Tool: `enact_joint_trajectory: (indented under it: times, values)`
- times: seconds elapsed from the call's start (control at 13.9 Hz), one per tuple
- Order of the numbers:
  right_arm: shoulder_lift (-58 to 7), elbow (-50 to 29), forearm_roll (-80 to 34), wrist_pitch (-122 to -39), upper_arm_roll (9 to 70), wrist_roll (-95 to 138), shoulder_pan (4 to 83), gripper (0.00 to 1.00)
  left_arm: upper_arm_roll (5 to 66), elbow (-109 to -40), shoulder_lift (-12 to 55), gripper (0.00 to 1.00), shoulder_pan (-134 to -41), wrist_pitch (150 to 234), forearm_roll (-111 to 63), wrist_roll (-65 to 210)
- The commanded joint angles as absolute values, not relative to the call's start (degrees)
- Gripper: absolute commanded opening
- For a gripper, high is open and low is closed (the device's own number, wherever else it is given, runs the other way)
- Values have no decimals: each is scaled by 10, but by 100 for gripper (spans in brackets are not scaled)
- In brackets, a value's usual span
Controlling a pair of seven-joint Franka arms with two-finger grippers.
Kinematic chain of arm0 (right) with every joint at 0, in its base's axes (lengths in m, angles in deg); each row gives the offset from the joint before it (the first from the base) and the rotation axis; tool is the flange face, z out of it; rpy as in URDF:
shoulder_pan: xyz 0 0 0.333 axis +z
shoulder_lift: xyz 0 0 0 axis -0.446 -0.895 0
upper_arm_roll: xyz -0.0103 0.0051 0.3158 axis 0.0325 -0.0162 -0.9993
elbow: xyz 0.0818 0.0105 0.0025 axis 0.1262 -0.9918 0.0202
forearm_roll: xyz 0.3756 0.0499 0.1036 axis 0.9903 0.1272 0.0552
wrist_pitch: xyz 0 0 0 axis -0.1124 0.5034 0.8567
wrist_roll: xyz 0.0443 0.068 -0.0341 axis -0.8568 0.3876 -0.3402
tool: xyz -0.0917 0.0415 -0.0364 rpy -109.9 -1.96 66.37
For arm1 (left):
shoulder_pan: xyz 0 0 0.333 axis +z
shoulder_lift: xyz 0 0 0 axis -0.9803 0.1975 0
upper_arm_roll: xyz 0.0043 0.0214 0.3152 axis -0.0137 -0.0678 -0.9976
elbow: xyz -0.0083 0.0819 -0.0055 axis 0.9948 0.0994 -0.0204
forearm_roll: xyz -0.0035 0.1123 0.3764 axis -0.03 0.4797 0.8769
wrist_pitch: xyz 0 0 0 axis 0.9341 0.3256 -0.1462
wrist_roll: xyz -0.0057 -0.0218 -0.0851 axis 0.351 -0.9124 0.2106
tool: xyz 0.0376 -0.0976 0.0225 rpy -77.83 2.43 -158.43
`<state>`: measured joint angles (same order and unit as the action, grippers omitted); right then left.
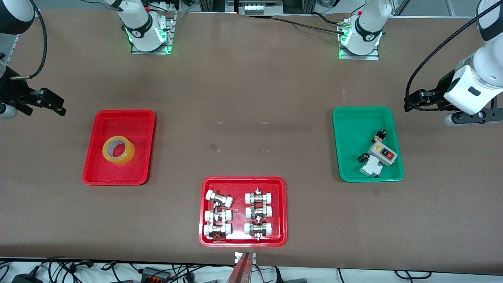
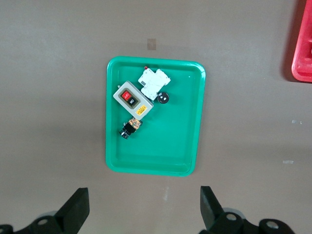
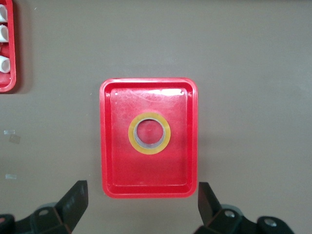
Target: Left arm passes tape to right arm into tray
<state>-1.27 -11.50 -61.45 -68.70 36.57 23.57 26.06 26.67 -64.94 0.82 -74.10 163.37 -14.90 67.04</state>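
The roll of yellow tape [image 1: 118, 150] lies flat in the plain red tray [image 1: 98, 169] toward the right arm's end of the table. In the right wrist view the tape [image 3: 149, 133] rests near the middle of the tray [image 3: 117, 170]. My right gripper [image 1: 55, 104] hangs open and empty over bare table beside this tray, its jaws [image 3: 141, 207] standing wide just off the tray's short rim. My left gripper [image 1: 413, 103] hangs open and empty over bare table beside the green tray at the left arm's end, with only tabletop between its jaws [image 2: 144, 209].
A green tray [image 1: 347, 129] holds a grey switch box [image 1: 383, 154], a white breaker and small black buttons; it also shows in the left wrist view [image 2: 161, 151]. A red tray [image 1: 243, 180] of white-capped metal fittings sits near the front edge, midway along the table.
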Motion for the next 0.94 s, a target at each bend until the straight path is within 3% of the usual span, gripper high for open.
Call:
enact_joint_trajectory:
  times: [0.0,0.86]
  values:
    - [-14,-100,-613,-664,370,242,267,100,268,-647,3,100,-736,1625,-155,674]
    - [-12,-105,-610,-663,335,242,238,100,269,-649,2,100,-733,1621,-155,674]
